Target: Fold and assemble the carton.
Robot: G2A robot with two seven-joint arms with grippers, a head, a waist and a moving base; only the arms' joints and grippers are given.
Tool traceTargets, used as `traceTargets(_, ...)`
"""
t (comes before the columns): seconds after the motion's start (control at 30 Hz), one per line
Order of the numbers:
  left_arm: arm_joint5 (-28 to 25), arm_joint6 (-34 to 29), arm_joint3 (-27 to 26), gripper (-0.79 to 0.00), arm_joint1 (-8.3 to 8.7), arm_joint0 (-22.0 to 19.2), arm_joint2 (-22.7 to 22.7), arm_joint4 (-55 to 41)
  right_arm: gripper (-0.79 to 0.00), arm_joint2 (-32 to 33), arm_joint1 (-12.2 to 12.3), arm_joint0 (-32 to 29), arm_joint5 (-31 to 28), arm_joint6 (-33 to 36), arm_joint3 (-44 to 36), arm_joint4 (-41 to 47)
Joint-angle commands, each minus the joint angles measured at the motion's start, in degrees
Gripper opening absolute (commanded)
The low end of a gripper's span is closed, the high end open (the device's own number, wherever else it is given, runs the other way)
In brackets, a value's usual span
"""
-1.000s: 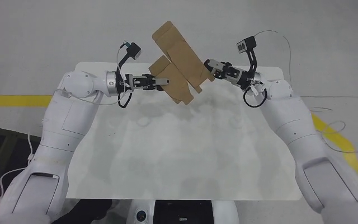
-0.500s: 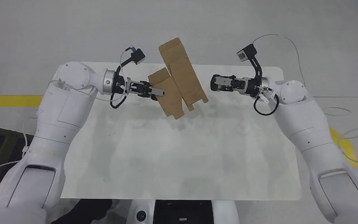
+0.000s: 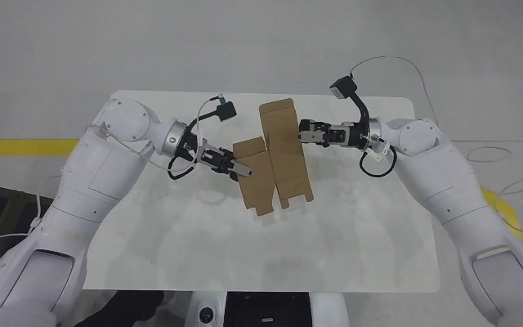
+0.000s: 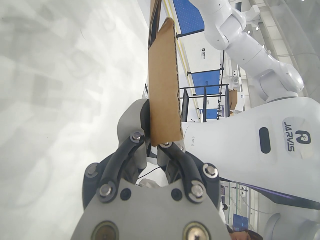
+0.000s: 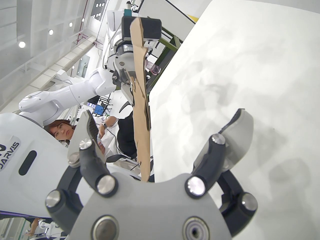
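The flattened brown carton [image 3: 276, 155] hangs above the middle of the white table [image 3: 351, 237], with its long side running away from me. My left gripper [image 3: 237, 167] is shut on a side flap of the carton [image 4: 163, 81], pinching the flap's corner between its fingers [image 4: 136, 137]. My right gripper [image 3: 304, 131] stands open at the carton's opposite edge. In the right wrist view the carton [image 5: 141, 116] shows edge-on between the spread fingers [image 5: 86, 126], and neither pad touches it.
The table's far edge [image 3: 245, 92] lies just beyond the carton. Bare tabletop stretches toward the near side [image 3: 270, 262]. A cable [image 3: 392, 61] loops off the right wrist.
The carton has swung down and toward me, turning until it points straight away. The left gripper came nearer with it. The right gripper let go of it, then came back to its edge.
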Motion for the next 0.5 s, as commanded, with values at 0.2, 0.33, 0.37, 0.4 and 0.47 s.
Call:
traceTargets(0.2, -0.01, 0.01, 0.04, -0.785, -0.02, -0.01, -0.04, 0.01, -0.443, 0.11, -0.01, -0.01, 0.06, 0.06, 0.01, -0.01)
traceTargets(0.33, -0.01, 0.01, 0.04, -0.785, -0.02, -0.01, -0.04, 0.01, -0.551, 0.11, -0.01, -0.01, 0.06, 0.06, 0.01, -0.01)
traceTargets(0.37, -0.01, 0.01, 0.04, -0.785, -0.02, -0.01, -0.04, 0.01, -0.536, 0.11, -0.01, -0.01, 0.06, 0.06, 0.01, -0.01)
traceTargets(0.4, -0.01, 0.01, 0.04, -0.785, -0.02, -0.01, -0.04, 0.01, -0.477, 0.11, -0.01, -0.01, 0.06, 0.06, 0.01, -0.01)
traceTargets(0.47, -0.1, 0.11, -0.97, -0.785, 0.02, 0.26, 0.88, -0.28, 0.0, 0.11, -0.01, -0.01, 0.06, 0.06, 0.01, -0.01)
